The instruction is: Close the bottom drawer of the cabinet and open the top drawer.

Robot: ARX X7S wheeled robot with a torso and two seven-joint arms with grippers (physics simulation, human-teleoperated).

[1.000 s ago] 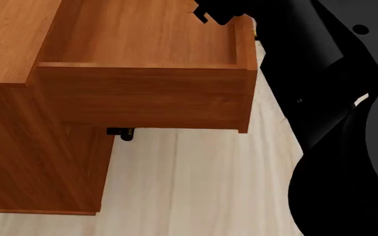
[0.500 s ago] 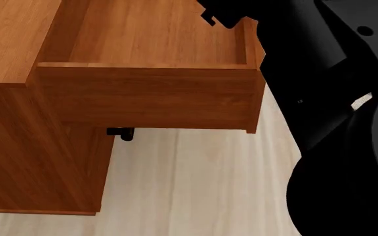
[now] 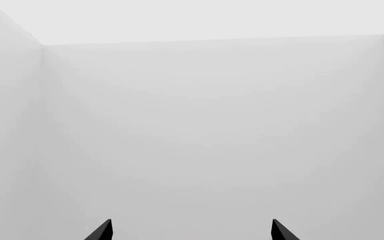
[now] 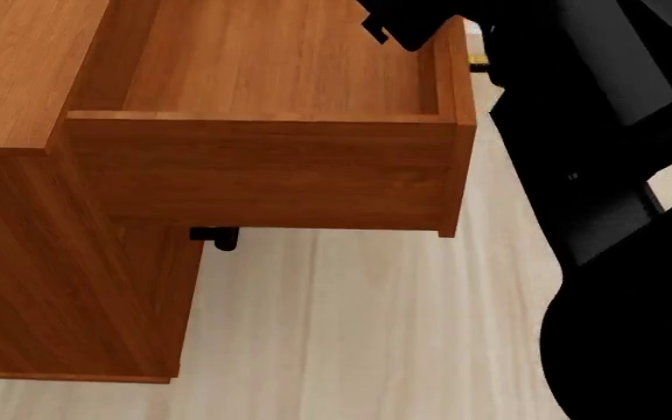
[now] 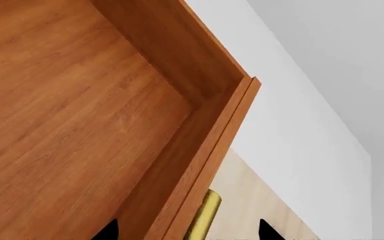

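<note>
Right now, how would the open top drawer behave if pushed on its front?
The top drawer looks like rigid wood, so it probably won't flex. It appears empty, so likely light. It should slide straight back into the cabinet rather than tip.

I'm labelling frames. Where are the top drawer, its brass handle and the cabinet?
top drawer [image 4: 266, 171], head view, side wall.
brass handle [image 5: 204, 217], right wrist view, bar.
cabinet [image 4: 67, 280], head view, side panel.

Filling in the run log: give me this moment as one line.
top drawer: open, empty | handle: between right gripper tips, grasp unclear | left gripper: open, faces blank wall | bottom drawer: closed
</note>
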